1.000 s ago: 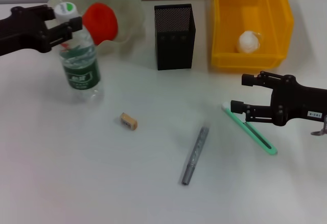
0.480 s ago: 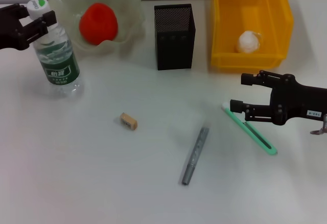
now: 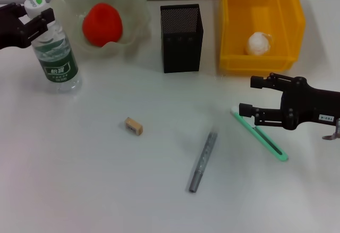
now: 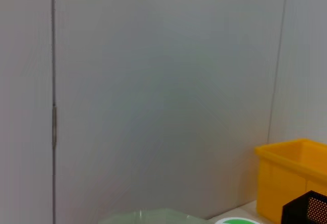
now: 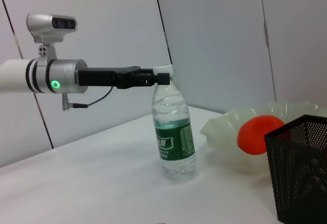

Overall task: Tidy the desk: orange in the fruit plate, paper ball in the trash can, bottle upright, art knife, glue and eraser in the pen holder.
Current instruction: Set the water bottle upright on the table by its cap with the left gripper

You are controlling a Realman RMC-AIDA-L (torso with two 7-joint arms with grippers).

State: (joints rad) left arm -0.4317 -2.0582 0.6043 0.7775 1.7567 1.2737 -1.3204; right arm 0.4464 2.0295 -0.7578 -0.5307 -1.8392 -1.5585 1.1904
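The bottle stands upright on the table at the far left, and my left gripper is shut on its neck just under the white cap. The right wrist view shows the same grip on the bottle. The orange lies in the fruit plate. The paper ball lies in the trash can. The pen holder stands between them. The eraser, the grey glue stick and the green art knife lie on the table. My right gripper is open, over the knife's white tip.
The white table stretches in front of the loose items. The left wrist view shows a grey wall, the trash can's corner and the pen holder's edge. The right wrist view shows the fruit plate and the pen holder.
My left gripper has carried the bottle left, away from the front of the fruit plate, and it now stands straighter by the table's left side. The right arm has not moved.
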